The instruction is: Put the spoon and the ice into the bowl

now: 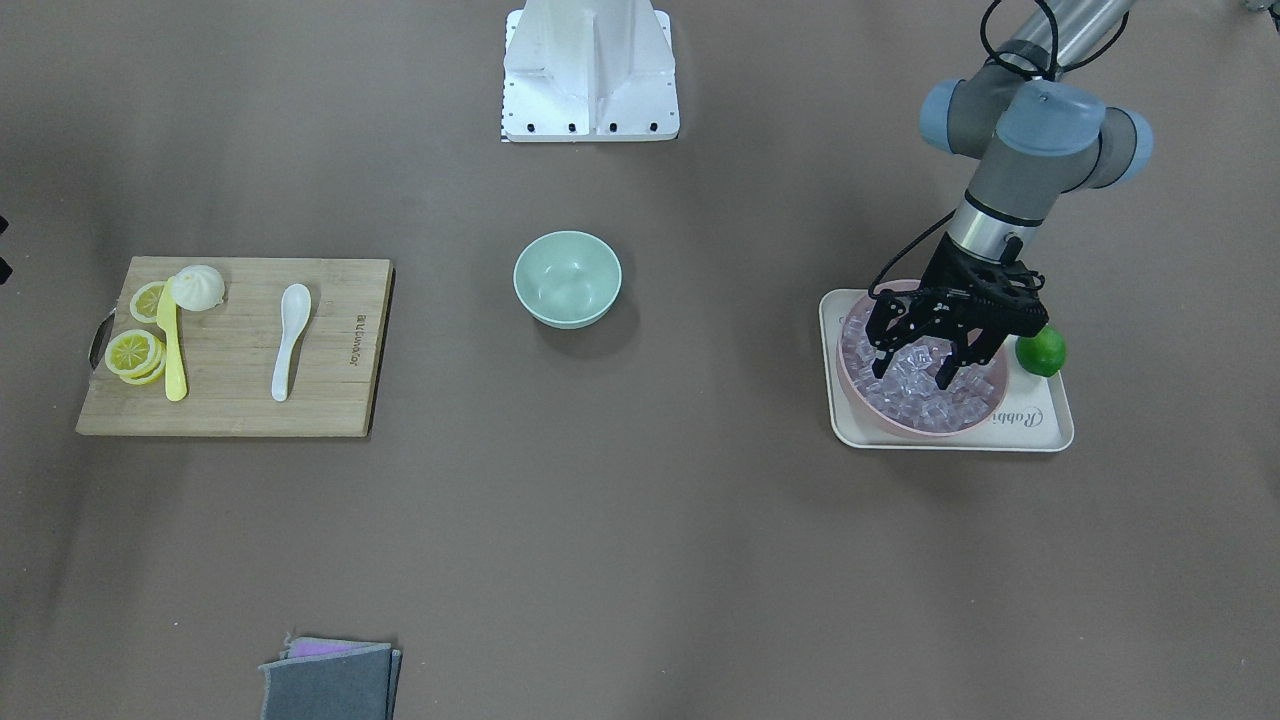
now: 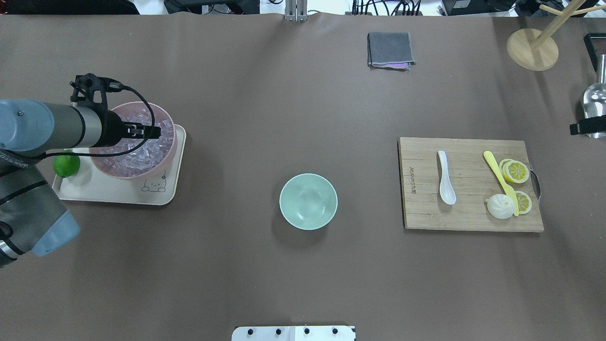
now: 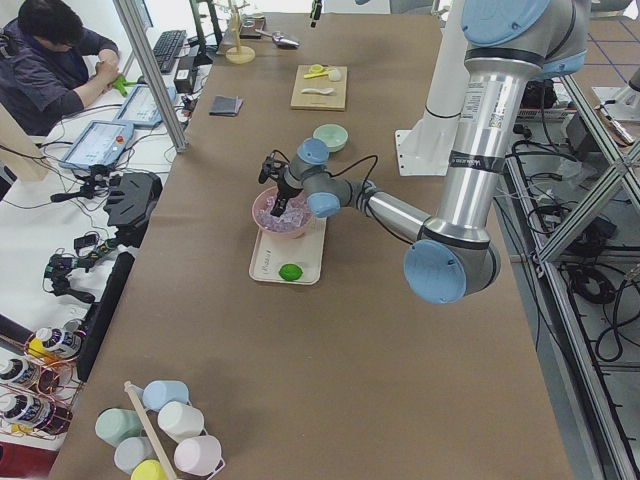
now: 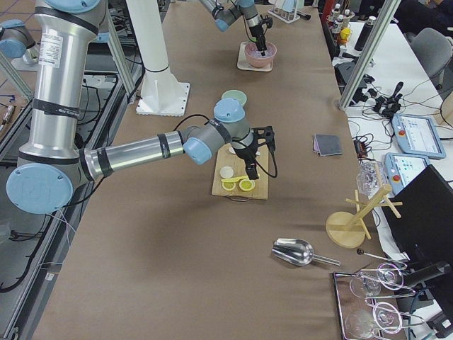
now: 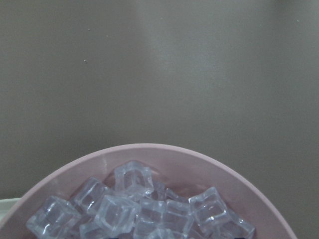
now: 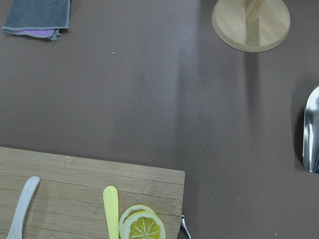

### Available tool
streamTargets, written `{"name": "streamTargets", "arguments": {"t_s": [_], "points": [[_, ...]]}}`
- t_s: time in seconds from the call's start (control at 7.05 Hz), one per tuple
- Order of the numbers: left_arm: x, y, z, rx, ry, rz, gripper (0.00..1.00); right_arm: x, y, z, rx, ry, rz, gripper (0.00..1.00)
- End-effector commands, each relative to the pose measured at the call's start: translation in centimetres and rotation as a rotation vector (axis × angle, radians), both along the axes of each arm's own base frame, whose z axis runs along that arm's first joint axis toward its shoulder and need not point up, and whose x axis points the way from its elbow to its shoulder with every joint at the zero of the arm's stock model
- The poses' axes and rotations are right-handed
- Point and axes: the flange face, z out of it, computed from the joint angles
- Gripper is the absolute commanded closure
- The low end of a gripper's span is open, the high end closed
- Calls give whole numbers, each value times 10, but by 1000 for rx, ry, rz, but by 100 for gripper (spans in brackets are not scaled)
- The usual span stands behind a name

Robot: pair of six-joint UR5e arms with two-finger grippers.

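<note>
Nothing in the bowl (image 1: 567, 278) yet: spoon (image 1: 291, 340) untouched, left claw (image 1: 915, 370) spread open over the ice (image 1: 925, 408); right claw (image 4: 252, 172), open and empty.

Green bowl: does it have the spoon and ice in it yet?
Not yet. Done: nothing, the bowl is empty. In hand: the left gripper, open, is down among the ice in the pink bowl, with none clearly gripped. Left: carry ice over, then move the spoon, lying untouched on the cutting board.
</note>
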Motion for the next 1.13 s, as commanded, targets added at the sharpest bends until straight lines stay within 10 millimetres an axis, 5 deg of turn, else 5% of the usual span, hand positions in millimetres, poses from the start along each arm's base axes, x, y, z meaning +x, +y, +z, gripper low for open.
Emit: {"name": "streamTargets", "arguments": {"t_s": [0.0,0.28,0.57,0.99], "points": [[1,-1,2,-1,-5,2,27,-1,0,0,2,0,-3,0],[2,-2,2,-1,-5,2,33,-3,0,0,2,0,-6,0],[2,-2,2,-1,-6,1,51,-3,1,0,2,0,-8,0],[-4,2,-2,9,2,0,100,-4,1,0,2,-1,-11,0]]}}
